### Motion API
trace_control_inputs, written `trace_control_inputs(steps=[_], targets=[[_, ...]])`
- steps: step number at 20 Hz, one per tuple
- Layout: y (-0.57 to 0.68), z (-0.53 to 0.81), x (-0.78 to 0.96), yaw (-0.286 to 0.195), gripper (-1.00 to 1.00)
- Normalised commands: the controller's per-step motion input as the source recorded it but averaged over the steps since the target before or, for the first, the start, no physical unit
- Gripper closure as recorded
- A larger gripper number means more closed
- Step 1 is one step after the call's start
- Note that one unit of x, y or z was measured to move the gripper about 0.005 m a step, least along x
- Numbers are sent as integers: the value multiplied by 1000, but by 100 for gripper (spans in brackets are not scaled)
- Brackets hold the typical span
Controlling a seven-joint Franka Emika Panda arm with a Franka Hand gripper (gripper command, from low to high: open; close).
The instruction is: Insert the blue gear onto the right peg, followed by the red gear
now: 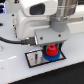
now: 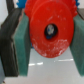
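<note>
White tabletop (image 1: 12, 70), glossy, carrying a light black-rimmed plate (image 1: 32, 59) near the middle of the exterior view.

Red gear (image 1: 50, 50): sits directly above the blue gear (image 1: 51, 57), which lies flat at the plate's end toward the exterior view's right. Blue disc shows as a wider rim below and around the red one. Whether red rests on blue or hangs just above it: cannot tell at this resolution. Right peg not visible in the exterior view, hidden under the gears.

Gripper (image 1: 51, 49): pointing straight down over the gears, wrist vertical, white arm body filling the upper frame, a dark cable (image 1: 17, 40) running off toward the exterior view's left.

Wrist view adds what the exterior cannot: red gear (image 2: 50, 30) pinched between the two teal finger pads (image 2: 21, 42), one on each flank, both pressed against its rim. Centre bore of the gear is seen end-on, with a small dark-and-pale spot inside it, too blurred to identify. Blue gear is partly visible behind the red one in this view.
</note>
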Motion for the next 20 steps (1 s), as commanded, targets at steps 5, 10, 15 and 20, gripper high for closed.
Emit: trace_control_inputs(steps=[5,10,15,20], targets=[[-26,-1,5,0,-100],[7,398,0,0,-100],[16,435,0,0,-100],[0,0,0,0,-100]])
